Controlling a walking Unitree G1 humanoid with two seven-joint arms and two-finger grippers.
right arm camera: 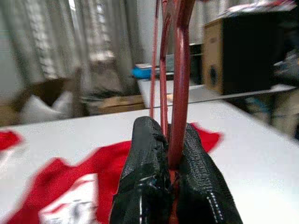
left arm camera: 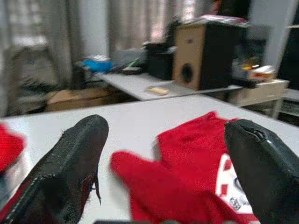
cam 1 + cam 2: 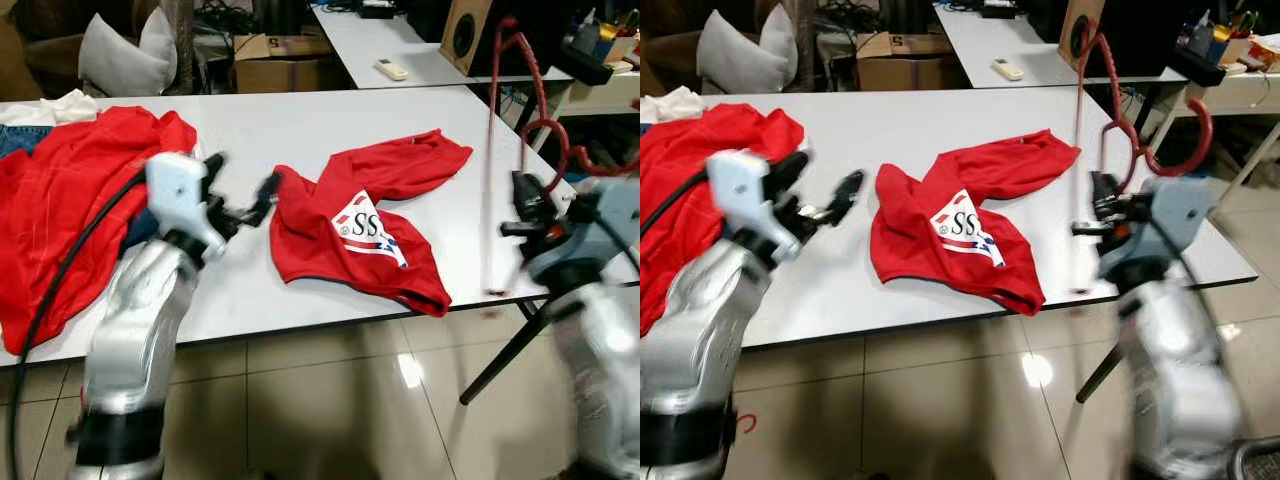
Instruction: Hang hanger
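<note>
White table [image 3: 300, 130] bearing red shirt [image 3: 370, 225]. Eye views: left gripper [image 3: 243, 205] raised beside shirt, fingers apart; right gripper [image 3: 527, 200] at table's right edge, clamping red hanger [image 3: 540, 120] upright. Left wrist: fingers [image 2: 70, 163] spread, shirt between. Right wrist: fingers [image 1: 145, 172] pinching hanger.

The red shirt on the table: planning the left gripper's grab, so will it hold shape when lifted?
Probably not: the red shirt lies crumpled and folded, so likely floppy. It looks thin and light, and may slide on the smooth white table.
</note>
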